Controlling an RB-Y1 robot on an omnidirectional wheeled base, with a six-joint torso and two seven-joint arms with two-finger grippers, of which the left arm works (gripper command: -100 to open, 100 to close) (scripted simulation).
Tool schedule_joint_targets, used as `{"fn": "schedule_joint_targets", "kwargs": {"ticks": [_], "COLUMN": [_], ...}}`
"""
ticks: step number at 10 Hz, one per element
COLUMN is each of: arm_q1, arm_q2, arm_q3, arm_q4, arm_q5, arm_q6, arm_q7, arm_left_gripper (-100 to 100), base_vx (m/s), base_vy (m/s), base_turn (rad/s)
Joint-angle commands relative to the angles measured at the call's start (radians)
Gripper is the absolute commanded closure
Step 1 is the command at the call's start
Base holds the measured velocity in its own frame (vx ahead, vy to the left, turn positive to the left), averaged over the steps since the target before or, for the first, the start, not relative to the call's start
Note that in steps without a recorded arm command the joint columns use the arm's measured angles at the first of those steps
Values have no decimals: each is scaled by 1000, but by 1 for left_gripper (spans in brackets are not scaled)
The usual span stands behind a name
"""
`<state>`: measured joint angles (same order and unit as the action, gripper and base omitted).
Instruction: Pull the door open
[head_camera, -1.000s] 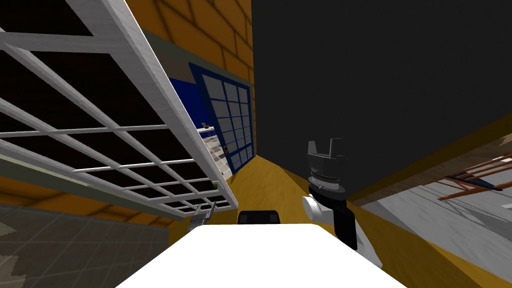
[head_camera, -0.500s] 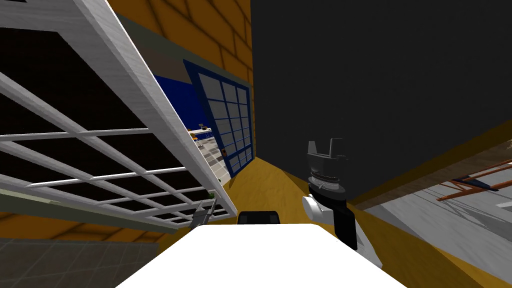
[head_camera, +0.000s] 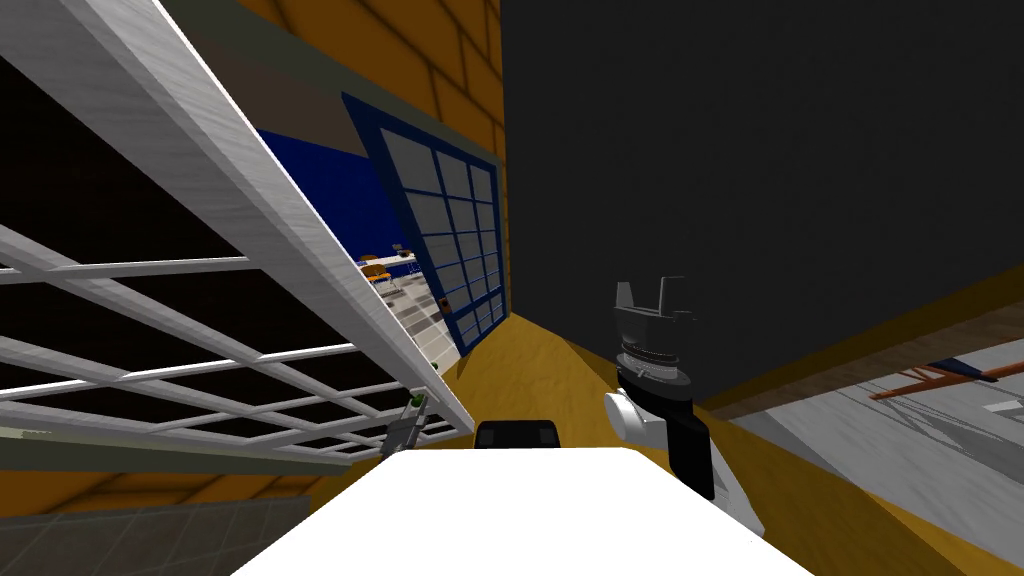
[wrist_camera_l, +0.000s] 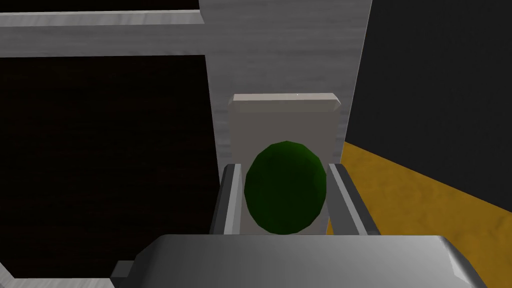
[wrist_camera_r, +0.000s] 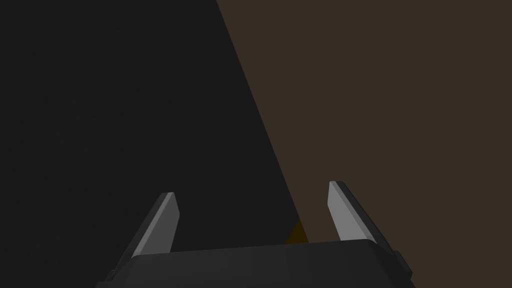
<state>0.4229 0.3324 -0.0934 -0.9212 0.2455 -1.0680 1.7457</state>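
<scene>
door (head_camera: 250, 200), white w/ a grid of bars over black panes, stands partway open on our left, its free edge slanting down to the left gripper (wrist_camera_l: 283, 169). that gripper's fingers (wrist_camera_l: 229, 200) are narrowed onto the dark green knob (wrist_camera_l: 285, 187), one blade pressing each side; the knob sits on a pale grey backplate (wrist_camera_l: 282, 117) at the door's edge stile. right gripper (head_camera: 648, 288) hangs idle by the dark wall (head_camera: 750, 150), blades wide apart, holding nothing.

risks, as we judge them: the knob looks round and smooth and the blades are thin, so a pull straight back instead of along the door's arc could slide them off its front. pulling faster than the base backs off could bring the door's edge into our left arm, since it's close. right arm is apart from the door; if we turn the torso w/ the pull it could brush that wall. through the gap we see a blue gridded door (head_camera: 450, 240) beyond, so the opening isn't yet wide.
</scene>
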Motion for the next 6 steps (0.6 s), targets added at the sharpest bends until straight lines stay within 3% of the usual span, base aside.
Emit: {"fn": "schedule_joint_targets", "kwargs": {"ticks": [1,3,4,6], "arm_q1": [3,3,4,5], "arm_q2": [-1,-1,16,30], "arm_q3": [-1,-1,-8,-12], "arm_q4": [1,1,25,44], "arm_q5": [0,0,-8,-14], "arm_q6": [-2,-2,-23,-43], "arm_q7": [1,1,21,39], "arm_left_gripper": [100,100,100,100], "base_vx": [-17,-9,-131,-222], "base_vy": [0,-2,8,12], "base_turn": [3,7,-189,-145]}}
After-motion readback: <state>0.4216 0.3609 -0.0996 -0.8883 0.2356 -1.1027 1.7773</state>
